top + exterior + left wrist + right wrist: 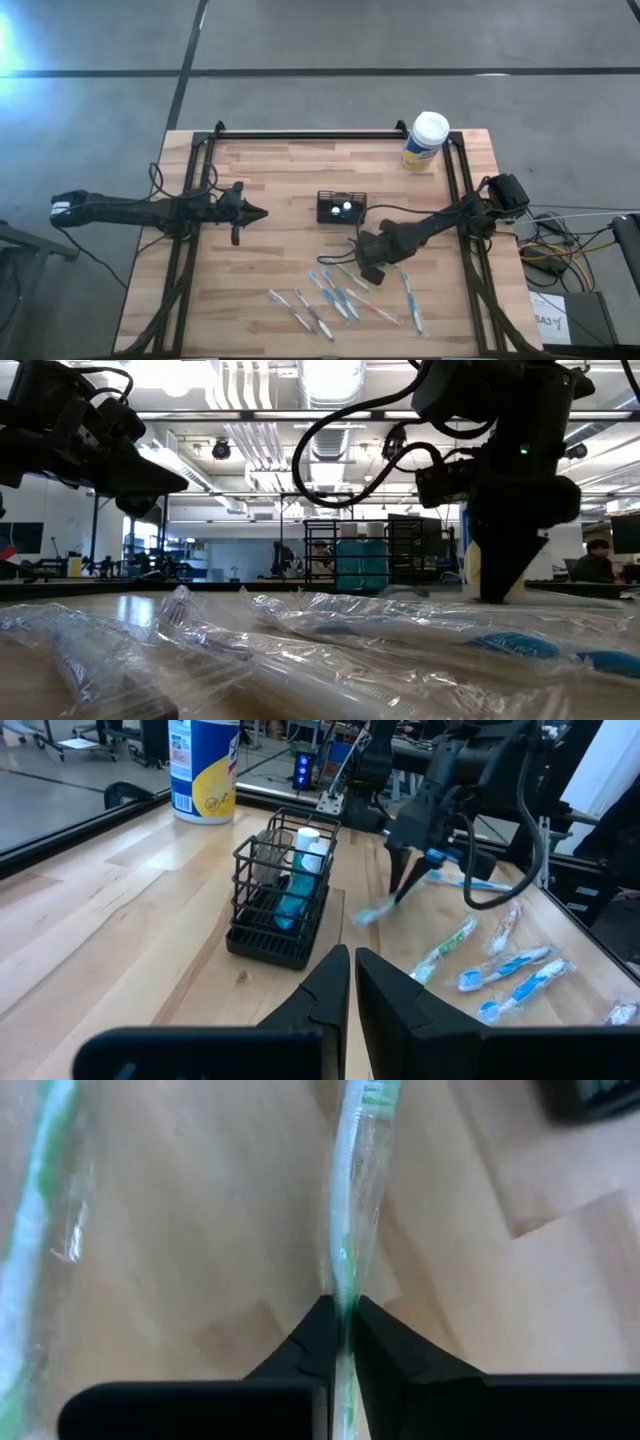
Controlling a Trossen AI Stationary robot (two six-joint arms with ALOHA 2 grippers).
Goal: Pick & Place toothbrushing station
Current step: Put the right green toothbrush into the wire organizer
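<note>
Several wrapped toothbrushes lie loose on the worktop. The black caddy stands mid-worktop, partly filled. The right pincer is clenched on a wrapped green toothbrush; the left pincer, clenched and empty, waits nearby.

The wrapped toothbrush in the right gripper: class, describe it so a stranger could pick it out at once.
Start at the black wire caddy mid-table, then move toward the scattered wrapped toothbrushes at the near edge. The right gripper is shut on a green-and-white wrapped toothbrush there; it alone is pinched between dark fingers, while the others lie free.
</note>
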